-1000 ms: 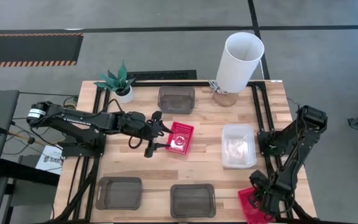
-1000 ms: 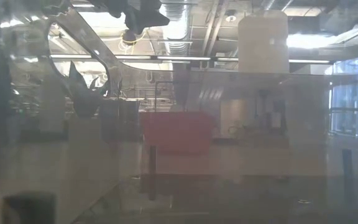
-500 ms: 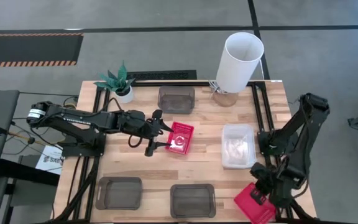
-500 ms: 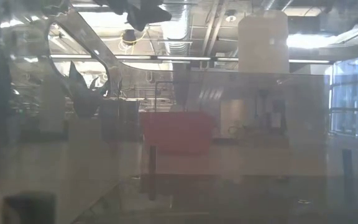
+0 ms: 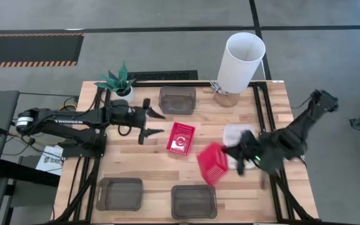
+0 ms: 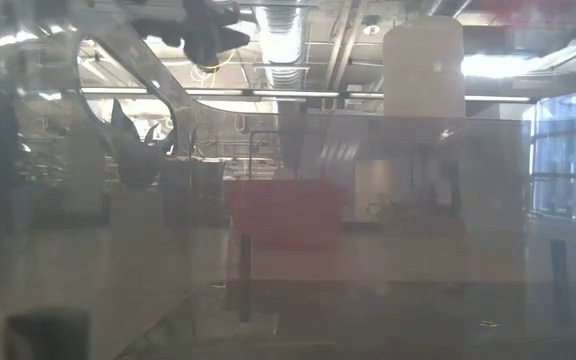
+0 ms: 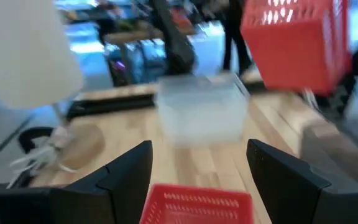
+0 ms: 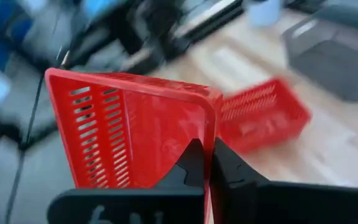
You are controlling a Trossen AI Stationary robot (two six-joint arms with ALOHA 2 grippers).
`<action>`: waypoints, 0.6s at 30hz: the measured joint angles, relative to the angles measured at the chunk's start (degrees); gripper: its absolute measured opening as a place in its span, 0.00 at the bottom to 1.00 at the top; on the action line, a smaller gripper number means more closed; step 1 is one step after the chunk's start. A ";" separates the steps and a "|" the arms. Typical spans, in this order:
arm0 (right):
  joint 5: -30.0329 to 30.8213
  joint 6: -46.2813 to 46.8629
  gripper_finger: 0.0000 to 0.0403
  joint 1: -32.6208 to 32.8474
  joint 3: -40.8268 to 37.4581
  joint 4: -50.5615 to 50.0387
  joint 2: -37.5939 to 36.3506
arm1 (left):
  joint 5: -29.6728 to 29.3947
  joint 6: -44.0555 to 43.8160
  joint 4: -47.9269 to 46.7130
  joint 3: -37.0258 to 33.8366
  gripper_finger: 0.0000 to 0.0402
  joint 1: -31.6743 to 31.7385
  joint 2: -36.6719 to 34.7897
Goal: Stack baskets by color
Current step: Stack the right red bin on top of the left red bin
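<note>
My right gripper (image 5: 229, 156) is shut on a red mesh-walled basket (image 5: 213, 164), which hangs tipped on its side above the table's middle right. A second red basket (image 5: 180, 137) rests on its bottom at the table's centre. My left gripper (image 5: 155, 122) stands open just left of it, touching nothing; in the left wrist view the basket's rim (image 7: 197, 204) shows below and between the open fingers. A clear basket (image 5: 237, 133) lies at the right, partly hidden by my right arm. Three dark grey baskets rest on the table: far middle (image 5: 177, 99), near left (image 5: 119, 192), near middle (image 5: 194, 200). My right gripper pinches one wall of the red basket at its rim (image 8: 211, 127) between its two fingers, one finger (image 8: 193, 163) on each face of the wall. The fingers come from the table's right, slanting a little downward. The basket is lifted clear of the table and tipped on its side.
A tall white cylinder (image 5: 240, 59) stands at the far right, and a small potted plant (image 5: 119, 81) at the far left. Black rails run along the table's left, right and far edges. Bare wood shows between the central red basket and the near grey baskets.
My right gripper has risen from the near right corner with the red basket and swung toward the table's middle, turning as it went. The basket, lifted clear, now hangs tipped on its side. My left gripper has drawn back from the central red basket, leftward and toward the far edge.
</note>
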 joint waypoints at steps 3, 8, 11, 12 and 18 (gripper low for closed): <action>-5.37 2.51 0.02 -11.50 0.00 3.86 -0.06 | -0.37 -5.83 2.44 -2.82 0.62 2.13 -0.80; -17.66 7.75 0.02 -28.30 -0.09 5.19 3.94 | -6.12 -8.44 -0.59 -3.66 0.62 1.98 0.09; -21.47 10.55 0.02 -34.30 -0.09 10.14 8.50 | -7.53 -6.83 0.88 -3.68 0.62 1.51 0.57; -22.45 11.13 0.02 -35.69 -0.09 12.30 10.15 | -7.57 -6.09 2.36 -3.68 0.62 1.50 0.55; -25.40 18.62 0.02 -38.75 -0.09 19.27 19.35 | -14.92 -4.02 3.92 -3.66 0.62 1.54 -1.14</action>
